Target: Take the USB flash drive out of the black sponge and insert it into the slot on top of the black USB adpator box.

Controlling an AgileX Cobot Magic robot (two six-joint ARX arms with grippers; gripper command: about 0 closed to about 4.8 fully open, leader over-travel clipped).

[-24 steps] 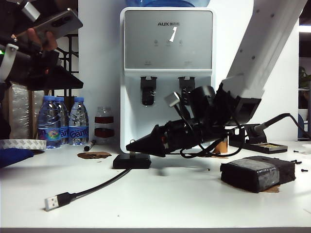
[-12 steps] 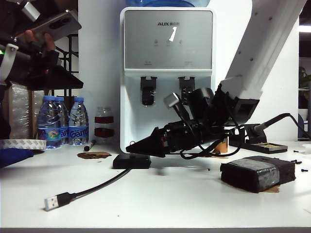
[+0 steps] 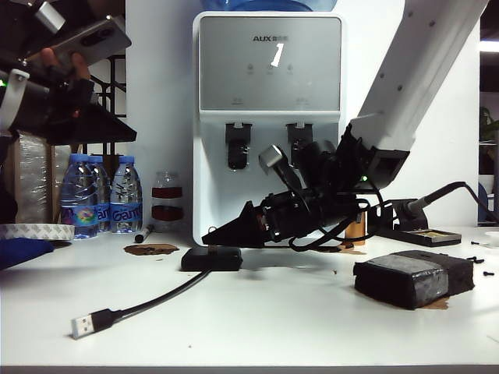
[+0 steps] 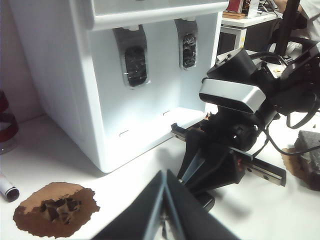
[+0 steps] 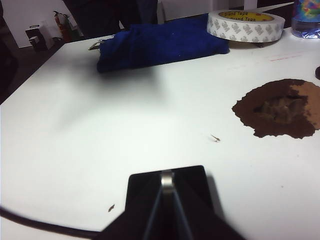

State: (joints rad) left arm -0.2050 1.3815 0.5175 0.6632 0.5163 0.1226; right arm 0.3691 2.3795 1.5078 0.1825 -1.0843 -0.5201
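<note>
White tabletop (image 3: 257, 327) is backed by a water dispenser (image 3: 269, 117). Compared with a second ago, the right gripper (image 3: 209, 236) is seen lowered, its tip now just above the black USB adpator box (image 3: 211, 259). Its fingers are closed on the USB flash drive (image 5: 166, 181), held upright, long axis vertical, over the box. The black sponge (image 3: 413, 279) lies toward 3 o'clock. The left gripper (image 4: 164, 210) is seen closed, empty, nearby.

The slot (image 5: 167, 181) on the box (image 5: 145, 187) is hidden behind the right gripper (image 5: 167, 210); the drive's (image 5: 167, 179) lower end too.
</note>
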